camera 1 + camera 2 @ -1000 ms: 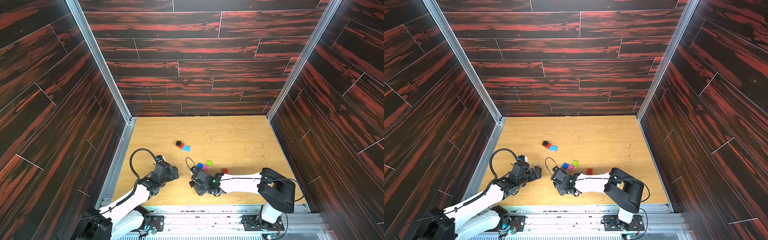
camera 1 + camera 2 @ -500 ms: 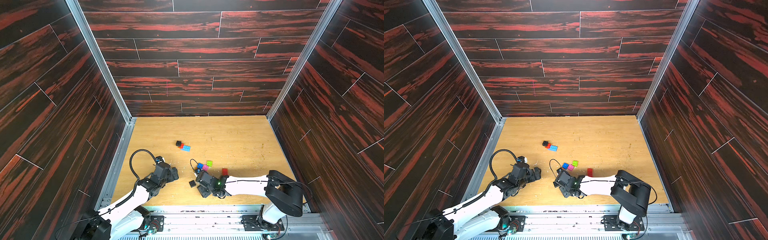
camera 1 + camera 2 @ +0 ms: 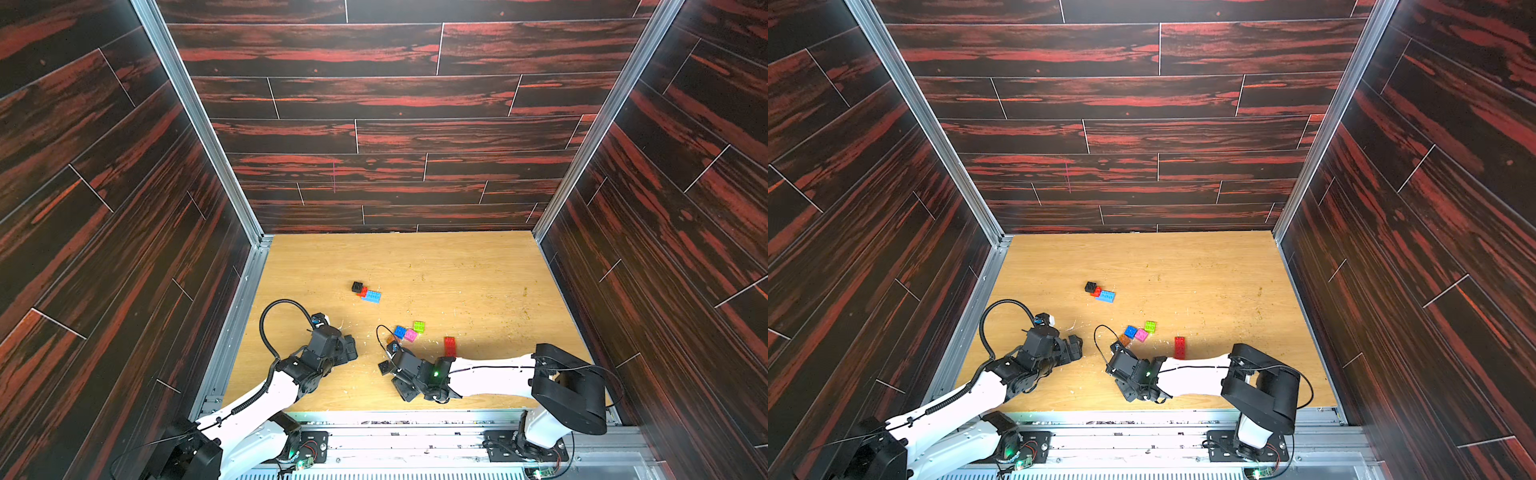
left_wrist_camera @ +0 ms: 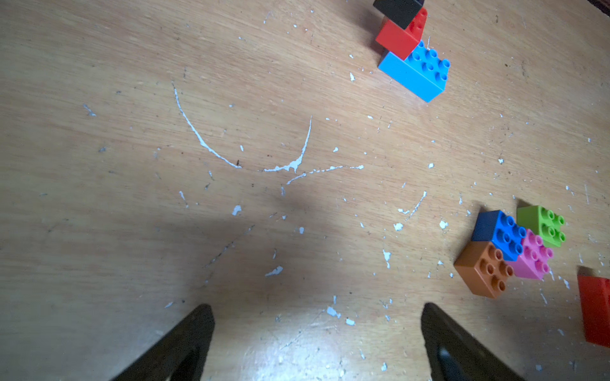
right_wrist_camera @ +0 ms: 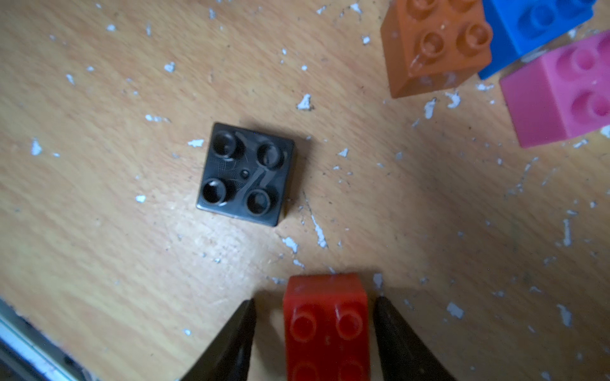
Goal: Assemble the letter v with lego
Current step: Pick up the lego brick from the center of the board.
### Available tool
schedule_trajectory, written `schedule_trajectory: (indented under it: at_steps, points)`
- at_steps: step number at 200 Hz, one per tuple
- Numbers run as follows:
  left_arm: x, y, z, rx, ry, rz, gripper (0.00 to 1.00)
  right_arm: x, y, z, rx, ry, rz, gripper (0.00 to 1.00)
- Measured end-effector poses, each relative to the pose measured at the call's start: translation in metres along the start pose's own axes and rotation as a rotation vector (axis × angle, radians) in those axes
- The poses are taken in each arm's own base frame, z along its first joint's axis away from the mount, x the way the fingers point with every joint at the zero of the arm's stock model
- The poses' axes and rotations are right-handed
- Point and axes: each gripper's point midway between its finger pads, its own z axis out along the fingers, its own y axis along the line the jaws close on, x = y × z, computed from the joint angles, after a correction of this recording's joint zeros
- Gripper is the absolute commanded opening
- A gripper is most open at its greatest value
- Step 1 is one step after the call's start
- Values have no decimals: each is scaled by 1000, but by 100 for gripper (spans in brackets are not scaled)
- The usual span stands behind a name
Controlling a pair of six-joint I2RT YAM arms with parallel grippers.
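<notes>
Just beyond the right hand (image 5: 315,300), half-closed around a small red brick (image 5: 325,330), sits a black square brick (image 5: 246,174), studs up, nearer it than the wide-open, empty left hand (image 4: 317,306).

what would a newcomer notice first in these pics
The dark red-streaked walls boxing in a pale wooden table hit first. Then the bright bricks: a blue, pink, green and orange cluster just beyond the right gripper, which straddles a red brick near a lone black brick. Farther back sits a stepped black, red and light-blue stack.
</notes>
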Motion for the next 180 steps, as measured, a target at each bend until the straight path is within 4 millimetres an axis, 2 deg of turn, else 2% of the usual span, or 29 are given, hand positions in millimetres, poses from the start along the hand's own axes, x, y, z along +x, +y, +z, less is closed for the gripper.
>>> schedule_trajectory:
  at_steps: [22, 127, 164, 180]
  points:
    - [3, 2, 1, -6, 5, 0, 100, 0, -1, 0, 6, -9, 10, 50]
    - [6, 4, -1, -15, 10, 0, 100, 2, -1, -1, -9, -32, 40, 55]
    - [5, 4, -1, -14, 6, -3, 100, 4, -2, -2, -8, -32, 55, 53]
    - [5, 4, -1, -15, 6, -3, 100, 5, -3, -2, -6, -35, 61, 47]
